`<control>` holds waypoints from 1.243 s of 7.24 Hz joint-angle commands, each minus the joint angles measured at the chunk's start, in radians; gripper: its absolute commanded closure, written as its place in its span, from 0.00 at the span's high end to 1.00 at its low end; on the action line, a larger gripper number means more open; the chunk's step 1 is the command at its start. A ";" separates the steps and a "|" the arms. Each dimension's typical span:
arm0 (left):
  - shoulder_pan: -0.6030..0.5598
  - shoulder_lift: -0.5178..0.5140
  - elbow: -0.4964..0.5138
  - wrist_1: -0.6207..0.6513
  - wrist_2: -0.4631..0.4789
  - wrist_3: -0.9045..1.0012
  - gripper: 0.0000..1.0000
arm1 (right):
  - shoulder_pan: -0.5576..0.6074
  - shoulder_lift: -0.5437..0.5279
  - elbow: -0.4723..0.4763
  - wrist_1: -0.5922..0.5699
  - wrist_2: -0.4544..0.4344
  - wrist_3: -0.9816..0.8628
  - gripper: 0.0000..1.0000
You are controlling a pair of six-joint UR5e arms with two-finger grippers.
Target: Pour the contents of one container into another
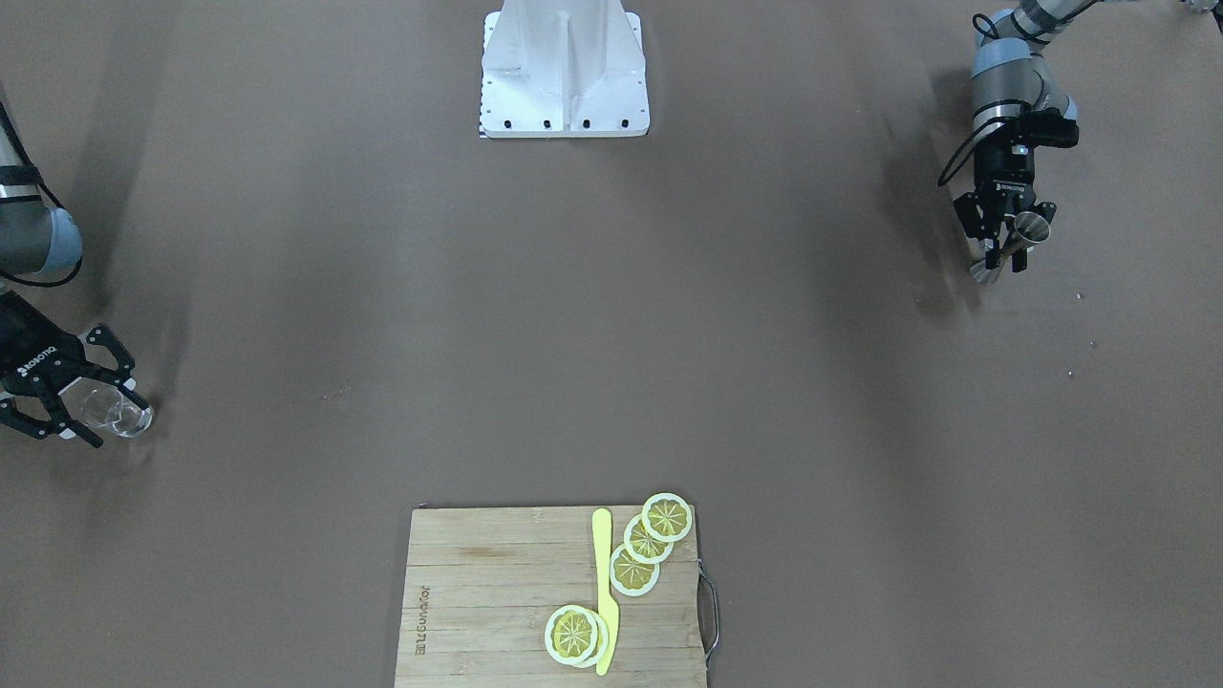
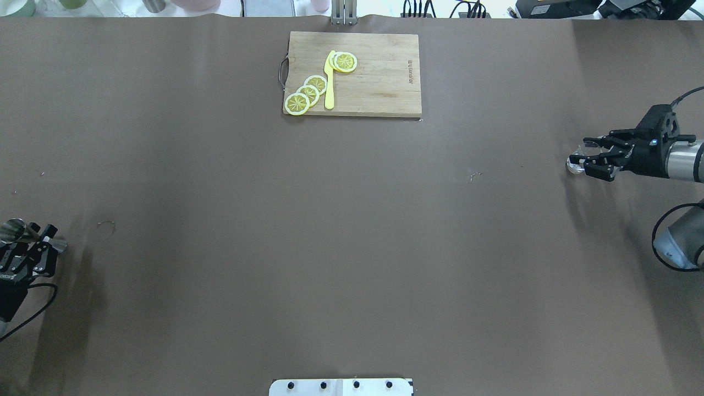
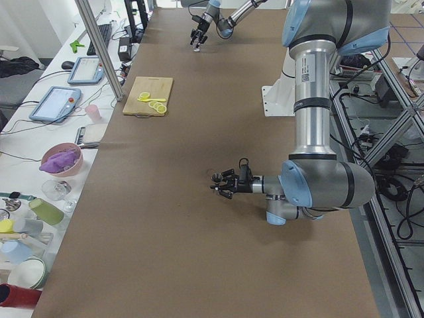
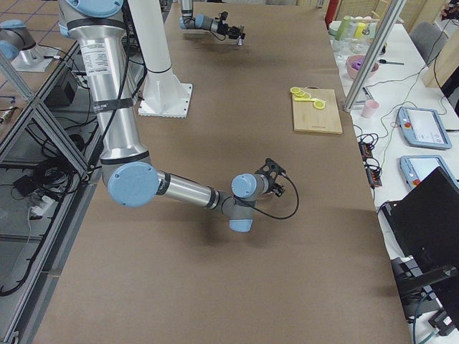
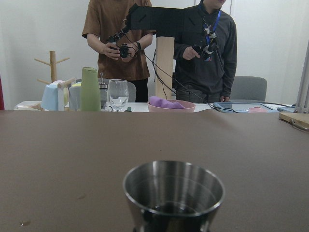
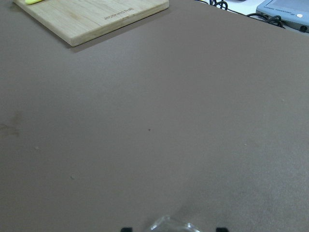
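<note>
Both grabs look unfinished: left gripper closing on the jigger waist at one table end, right gripper closing round the glass at the other (well apart), then they'd meet up before tipping.

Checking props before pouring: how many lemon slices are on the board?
4 clearly. On the cutting board, three lemon slices overlap in a row beside the yellow knife; one lies on its other side; a rim beneath hints at a fifth.
</note>
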 commanded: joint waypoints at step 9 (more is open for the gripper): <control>-0.002 0.002 -0.009 -0.011 0.000 -0.007 0.26 | 0.141 0.109 0.027 -0.156 0.213 -0.034 0.00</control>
